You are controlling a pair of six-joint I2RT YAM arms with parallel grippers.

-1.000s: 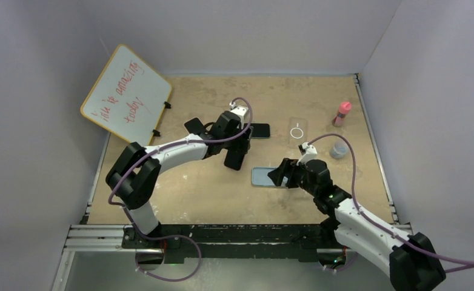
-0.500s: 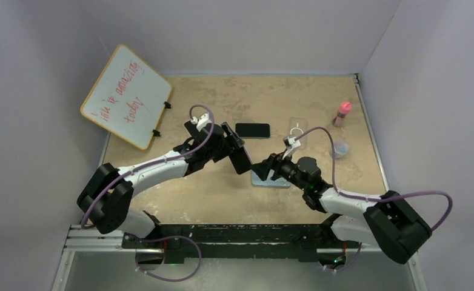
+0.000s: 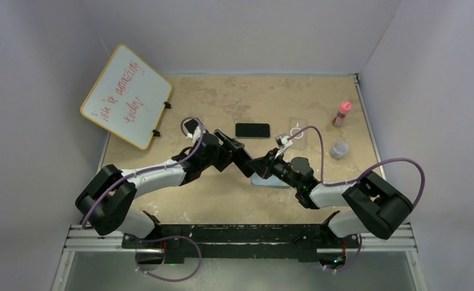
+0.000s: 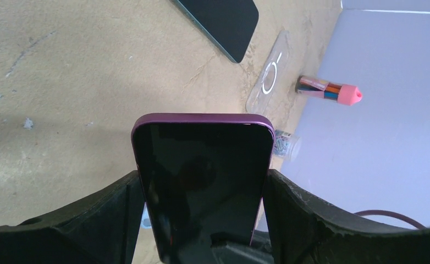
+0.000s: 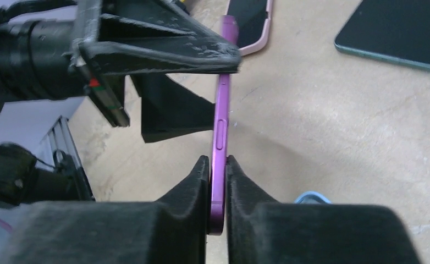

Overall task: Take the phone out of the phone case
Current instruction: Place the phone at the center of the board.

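— Sandy, scuffed tabletop (image 3: 222, 200), boxed in by pale grey walls. What have the arms got?

— The left gripper (image 4: 202, 180) is clamped across the two long edges of a glossy purple phone with a dark screen. The right gripper (image 5: 217, 162) is pinched tight on that phone's front and back at one end, seen edge-on from its own wrist. Between them the phone hangs off the surface, near the middle of the tabletop.

— And around it?

— Just behind it lies a flat black phone (image 3: 252, 130), screen up. Right of that is a clear plastic case (image 3: 297, 129). Further right a clear tube with a pink cap (image 3: 342, 113) stands by the wall with coloured bits inside, and a small clear jar (image 3: 339, 149) sits near it. A white board with a yellow rim (image 3: 125, 96) leans at the far left.

— Anything in the way?

— The left gripper's black finger (image 5: 158, 49) crosses the upper part of the right wrist view and meets the purple edge there.

— Any writing?

— Red handwriting on the board, too slanted and small to read. The clear plastic case carries a white ring with a short bar.

— Hidden bits?

— A pale blue flat object (image 3: 262, 180) lies under the right arm, mostly covered, and I cannot tell what it is. A phone with a pink rim (image 5: 251, 25) is cut off at the top of the right wrist view.
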